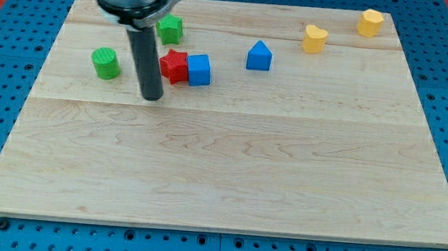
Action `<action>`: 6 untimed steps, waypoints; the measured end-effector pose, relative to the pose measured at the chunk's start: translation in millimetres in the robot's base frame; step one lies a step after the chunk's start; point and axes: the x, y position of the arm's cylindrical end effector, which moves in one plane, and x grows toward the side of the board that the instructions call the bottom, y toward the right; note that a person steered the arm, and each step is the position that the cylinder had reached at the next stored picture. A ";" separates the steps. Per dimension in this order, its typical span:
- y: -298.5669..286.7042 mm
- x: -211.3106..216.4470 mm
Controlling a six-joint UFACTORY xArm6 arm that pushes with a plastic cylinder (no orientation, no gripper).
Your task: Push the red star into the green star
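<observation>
Seven blocks sit on the desk (243,183), all in its 12 o'clock half.
The red star (174,65) touches the blue cube (199,70) at its 3 o'clock. The green star (169,29) is near its 12, the green cylinder (106,62) apart at 9, and my tip (153,96) just beside at 7. The blue house-shaped block (259,56), yellow heart (315,38) and yellow block (370,22) trail off toward 2.

Rod upright (dark, straight), descending from view's top-left; my tip (152,97) on board.
</observation>
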 end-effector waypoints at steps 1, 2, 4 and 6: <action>8.2 -7.6; 2.4 -15.6; 2.4 -53.9; 2.8 -101.2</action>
